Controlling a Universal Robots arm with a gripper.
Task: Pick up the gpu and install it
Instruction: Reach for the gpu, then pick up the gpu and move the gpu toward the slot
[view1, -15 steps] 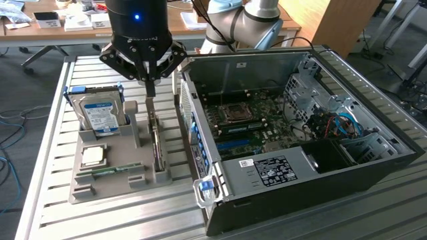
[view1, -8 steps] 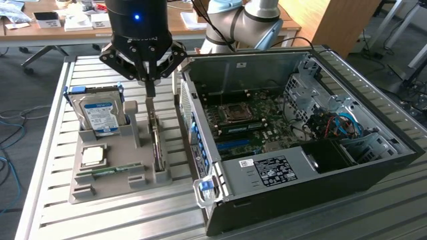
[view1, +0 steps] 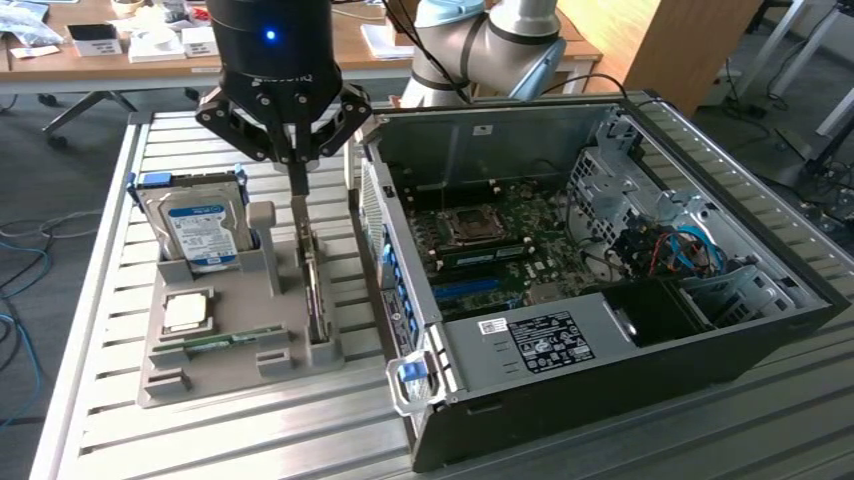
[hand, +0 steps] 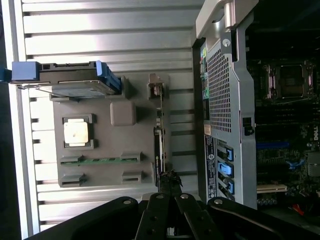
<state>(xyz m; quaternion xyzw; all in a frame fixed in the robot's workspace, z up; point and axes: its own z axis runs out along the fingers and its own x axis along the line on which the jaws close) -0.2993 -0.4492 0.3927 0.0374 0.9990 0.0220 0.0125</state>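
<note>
1. Currently the gripper (view1: 298, 186) hangs straight down over a grey holder (view1: 214, 385). Its fingers are drawn together and pinched on the top edge of the gpu (view1: 315, 288).
2. Gpu stands on edge directly beneath the gripper, upright, seated in the holder's long slot.
3. Off to the gripper's side, toward the exterior view's left, a hard drive (view1: 200, 232) stands upright in its own slot, apart from the gripper.
4. Lower on the same side, a cpu (view1: 187, 311) lies flat, with a memory stick (view1: 224, 340) in a groove just beyond it.
5. On the gripper's opposite side, close beside the holder, is an open case (view1: 601, 372) with its motherboard (view1: 501, 250) exposed.
6. Everything rests on a slatted table (view1: 100, 430).
</note>
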